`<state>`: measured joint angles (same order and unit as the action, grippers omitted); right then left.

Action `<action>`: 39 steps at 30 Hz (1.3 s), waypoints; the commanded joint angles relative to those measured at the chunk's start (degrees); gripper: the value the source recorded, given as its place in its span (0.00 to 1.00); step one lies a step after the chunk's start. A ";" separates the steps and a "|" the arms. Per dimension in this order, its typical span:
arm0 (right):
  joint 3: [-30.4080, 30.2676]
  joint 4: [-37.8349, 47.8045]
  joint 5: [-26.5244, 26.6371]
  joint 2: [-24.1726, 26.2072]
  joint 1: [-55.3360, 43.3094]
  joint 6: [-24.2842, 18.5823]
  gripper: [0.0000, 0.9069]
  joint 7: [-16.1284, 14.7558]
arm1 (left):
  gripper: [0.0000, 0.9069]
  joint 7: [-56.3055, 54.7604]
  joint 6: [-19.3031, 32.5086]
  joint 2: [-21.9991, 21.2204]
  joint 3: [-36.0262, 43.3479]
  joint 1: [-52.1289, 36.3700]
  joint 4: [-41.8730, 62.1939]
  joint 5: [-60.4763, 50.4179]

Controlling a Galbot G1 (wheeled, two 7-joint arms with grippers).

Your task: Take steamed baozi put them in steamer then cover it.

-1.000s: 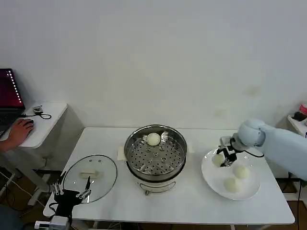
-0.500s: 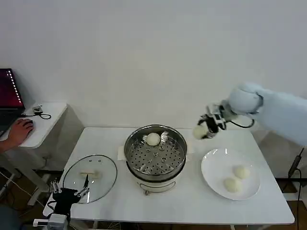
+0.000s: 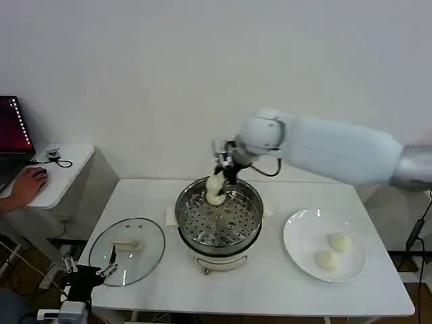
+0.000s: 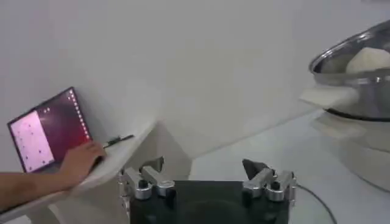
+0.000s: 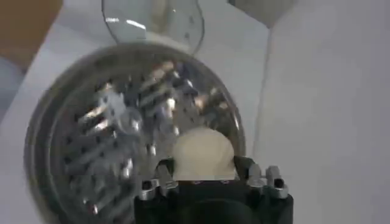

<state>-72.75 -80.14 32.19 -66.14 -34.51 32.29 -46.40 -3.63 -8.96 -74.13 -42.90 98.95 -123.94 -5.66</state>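
Right tool (image 3: 217, 181) pinches a baozi (image 3: 215, 185) over the steamer (image 3: 219, 219) rear; left tool (image 3: 88, 271), spread, beside glass lid (image 3: 127, 250).

1. The right gripper (image 3: 217, 177) is placed over the rear of the steamer (image 3: 219, 217), a baozi (image 3: 214, 182) held between its jaws.
2. Another baozi (image 3: 216, 197) is seen just below the jaws, on the tray.
3. Two baozi (image 3: 333, 251) are left on the plate (image 3: 304, 236), well to the jaws' right.
4. The lid (image 3: 127, 251) is laid left of the steamer, the left gripper (image 3: 88, 273) at its near edge.
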 commanded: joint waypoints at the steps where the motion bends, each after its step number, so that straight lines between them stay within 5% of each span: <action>1: -0.61 5.18 4.57 -10.58 5.30 5.22 0.74 3.30 | 1.00 0.02 0.02 -0.05 -0.79 -0.18 0.00 0.23; 18: -0.28 8.30 1.63 -11.31 9.41 6.21 0.74 3.69 | 1.00 -0.08 0.21 -0.21 -0.67 -0.11 0.33 0.22; 20: -0.31 8.31 1.49 -11.23 9.44 6.26 1.00 3.51 | 1.00 -0.08 0.24 -0.21 -0.66 -0.05 0.31 0.21; 28: -0.31 8.63 -1.58 -10.69 9.41 5.56 1.00 2.77 | 1.00 -0.11 0.25 -0.27 -0.66 0.11 -0.01 0.22; 34: 0.99 5.35 -1.18 -8.17 5.58 4.49 1.00 1.61 | 1.00 -0.06 0.21 -0.22 -0.54 0.23 -0.51 0.17; 39: 0.87 -0.34 -3.34 -1.07 -0.67 2.38 1.00 -2.86 | 1.00 -0.01 0.15 -0.03 -0.44 0.30 -0.94 0.24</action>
<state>-72.13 -75.50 30.82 -73.00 -29.44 36.21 -45.73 -3.71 -8.75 -74.32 -43.44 99.21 -124.70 -5.47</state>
